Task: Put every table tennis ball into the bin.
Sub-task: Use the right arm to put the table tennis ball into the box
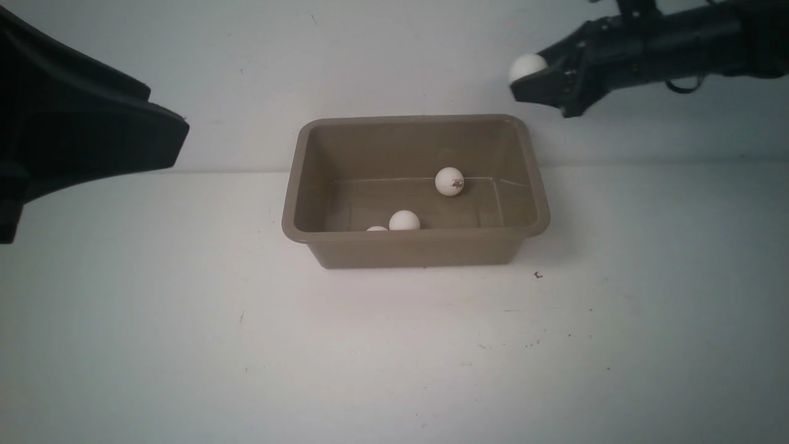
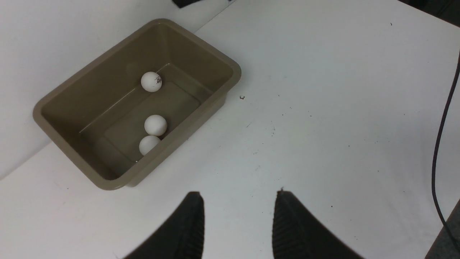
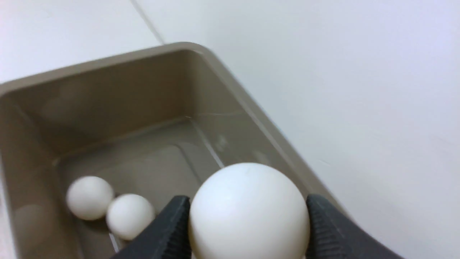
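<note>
The taupe-brown bin [image 1: 416,246] stands mid-table against the back wall, also seen in the left wrist view [image 2: 72,158] and the right wrist view [image 3: 222,75]. Three table tennis balls lie inside: one with a dark logo [image 1: 449,181] [image 2: 151,81], and two side by side near the front wall [image 1: 404,220] [image 2: 155,125] [image 2: 148,144] [image 3: 90,197] [image 3: 130,216]. My right gripper [image 1: 524,83] [image 3: 248,207] hovers high above the bin's far right corner, shut on a fourth table tennis ball [image 1: 527,66] [image 3: 248,212]. My left gripper [image 2: 239,196] is open and empty over bare table, left of the bin.
A black cable [image 2: 440,144] hangs at the table's edge in the left wrist view. A small dark speck [image 1: 538,275] lies on the white table just right of the bin's front corner. The pale wall [image 1: 394,55] stands directly behind the bin.
</note>
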Robot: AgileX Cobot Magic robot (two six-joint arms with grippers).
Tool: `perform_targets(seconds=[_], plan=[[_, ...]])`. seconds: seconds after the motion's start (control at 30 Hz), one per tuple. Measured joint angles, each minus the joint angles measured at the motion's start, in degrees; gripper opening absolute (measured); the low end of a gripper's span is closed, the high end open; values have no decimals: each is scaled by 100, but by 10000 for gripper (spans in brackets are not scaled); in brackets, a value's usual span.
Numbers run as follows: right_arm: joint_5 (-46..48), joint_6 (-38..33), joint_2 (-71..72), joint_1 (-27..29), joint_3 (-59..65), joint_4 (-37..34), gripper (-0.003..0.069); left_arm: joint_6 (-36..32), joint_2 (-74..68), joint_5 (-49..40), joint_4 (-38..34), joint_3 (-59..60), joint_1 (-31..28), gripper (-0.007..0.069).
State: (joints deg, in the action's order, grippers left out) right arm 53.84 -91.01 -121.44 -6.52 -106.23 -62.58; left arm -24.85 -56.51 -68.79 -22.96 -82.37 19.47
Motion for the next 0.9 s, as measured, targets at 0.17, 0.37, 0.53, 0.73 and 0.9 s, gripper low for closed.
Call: perform_targets(seconds=[0.17,0.37,0.53,0.73,0.9], plan=[[-257,5,-197,-568,0,405,364,0,0,-237,182,0,0,247],[-331,49,-600,-740,0,431,364,0,0,-345,240,0,0,247],[-439,260,-922,-740,0,407,368,0,67,-345,240,0,0,247],[-462,590,-983,-740,7,400,426,0,315,-345,245,0,0,247],[-436,894,-983,-740,7,400,435,11,682,-393,251,0,0,247]])
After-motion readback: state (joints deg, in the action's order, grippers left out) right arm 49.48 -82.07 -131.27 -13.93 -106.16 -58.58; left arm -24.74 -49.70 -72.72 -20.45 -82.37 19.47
